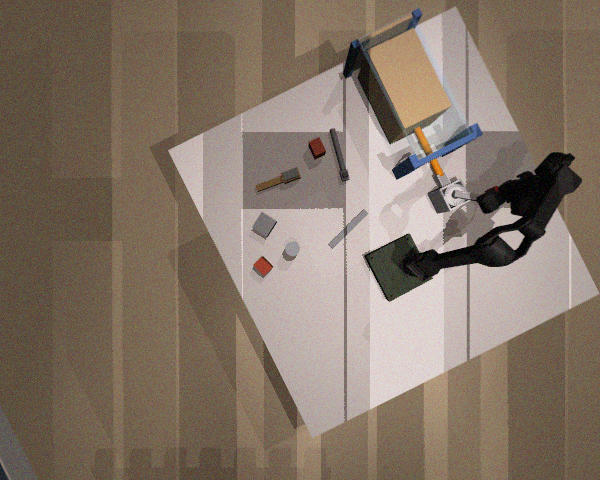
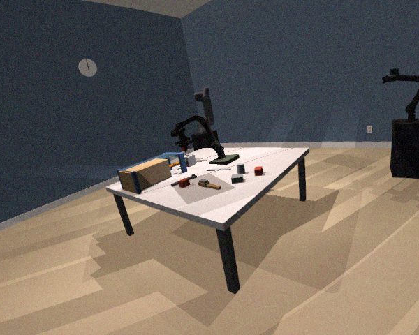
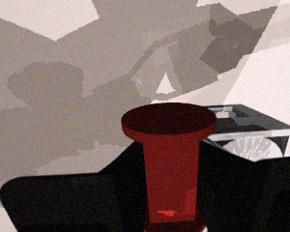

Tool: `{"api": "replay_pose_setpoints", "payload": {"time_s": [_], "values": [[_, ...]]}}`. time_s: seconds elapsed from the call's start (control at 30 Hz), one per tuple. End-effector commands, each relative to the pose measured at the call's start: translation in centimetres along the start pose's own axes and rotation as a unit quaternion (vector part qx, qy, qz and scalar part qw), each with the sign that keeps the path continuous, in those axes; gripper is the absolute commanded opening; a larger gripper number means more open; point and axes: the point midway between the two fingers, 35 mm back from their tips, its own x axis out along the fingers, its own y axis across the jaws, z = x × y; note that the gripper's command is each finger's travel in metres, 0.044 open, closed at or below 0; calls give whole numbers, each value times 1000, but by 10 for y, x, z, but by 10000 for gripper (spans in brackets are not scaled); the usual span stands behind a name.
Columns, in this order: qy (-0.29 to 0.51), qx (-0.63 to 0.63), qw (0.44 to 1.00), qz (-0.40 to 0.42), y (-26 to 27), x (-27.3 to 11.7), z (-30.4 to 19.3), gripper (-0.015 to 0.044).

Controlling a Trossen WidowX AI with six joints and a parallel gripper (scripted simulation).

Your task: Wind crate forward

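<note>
Winch Handle in Place, Crate Still Short of the Frame

From where I stand, the gripper point(image 1: 479, 200) point(image 2: 184, 150) point(image 3: 161, 139) is pinching the red knob of the winch handle point(image 1: 462, 196) point(image 3: 170, 179), right of centre in the top view. The handle's crank arm reaches over the winch point(image 1: 439, 200) point(image 2: 190, 160) point(image 3: 271, 131), and I judge its key to be seated, though I cannot see down the hole.

The crate point(image 1: 410, 78) point(image 2: 151, 174) sits in the guard cubby point(image 1: 379, 29) point(image 2: 183, 162), at the upper right of the top view and left of centre in the exterior one. It looks flat. A visible gap separates its front from the blue steel frame point(image 1: 447, 146) point(image 2: 184, 162) at the mouth, and the orange strap point(image 1: 423, 140) point(image 2: 174, 164) spans that gap to the winch. Winding seems to be the step in hand, with travel left.

What could spoil it? If the wrist strays from the knob's circle, it could lift the key out or twist the knob free (1 smooth arc is kinder than 2 jerks). Pulling on after contact with the frame could make the crate tip or ride up, and anything hidden on its path could do likewise. The hammer point(image 1: 278, 180) point(image 2: 209, 184) and the dark bar point(image 1: 339, 155) point(image 2: 184, 180), left of the cubby in the top view, lie outside that path. A careless release could also drag the handle.
</note>
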Motion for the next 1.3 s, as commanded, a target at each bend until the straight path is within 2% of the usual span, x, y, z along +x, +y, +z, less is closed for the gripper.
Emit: {"api": "replay_pose_setpoints", "payload": {"time_s": [0.0,1.27], "values": [[10,-2,1000,5,7,1,-13,0],[12,-2,1000,6,17,-1,-59,0]]}}
